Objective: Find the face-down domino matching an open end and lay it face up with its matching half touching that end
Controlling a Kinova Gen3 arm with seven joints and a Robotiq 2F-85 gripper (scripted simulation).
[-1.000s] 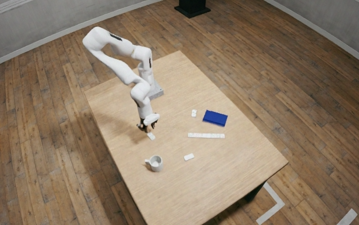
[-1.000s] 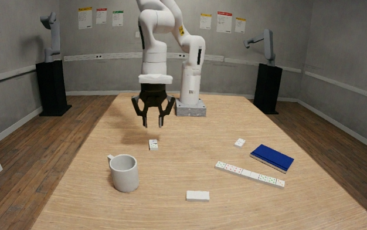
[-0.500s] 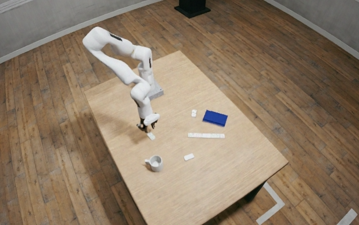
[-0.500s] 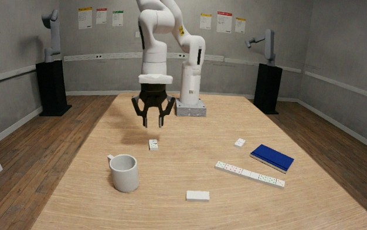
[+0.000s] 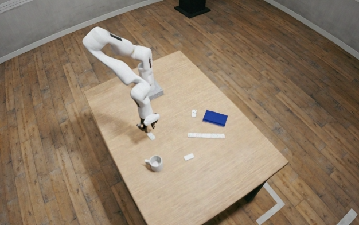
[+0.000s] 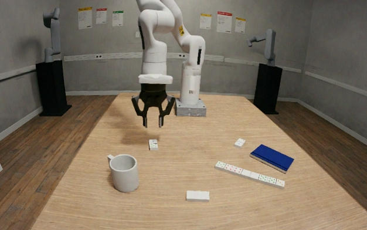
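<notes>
A straight line of several face-up dominoes (image 6: pixel 249 174) lies on the table at the right, also in the overhead view (image 5: pixel 206 135). A loose face-up domino (image 6: pixel 153 144) lies flat under my gripper; it shows in the overhead view (image 5: pixel 151 136). Another loose face-up domino (image 6: pixel 240 142) lies behind the line, near the blue book; it shows in the overhead view (image 5: pixel 194 113). A blank face-down domino (image 6: pixel 197 196) lies near the front, also in the overhead view (image 5: pixel 188 156). My gripper (image 6: pixel 152 124) hangs above the table, part open and empty; it shows in the overhead view (image 5: pixel 147 128).
A grey mug (image 6: pixel 124 173) stands at the front left. A blue book (image 6: pixel 271 158) lies just behind the right end of the line. The arm's base (image 6: pixel 190 109) is at the back of the table.
</notes>
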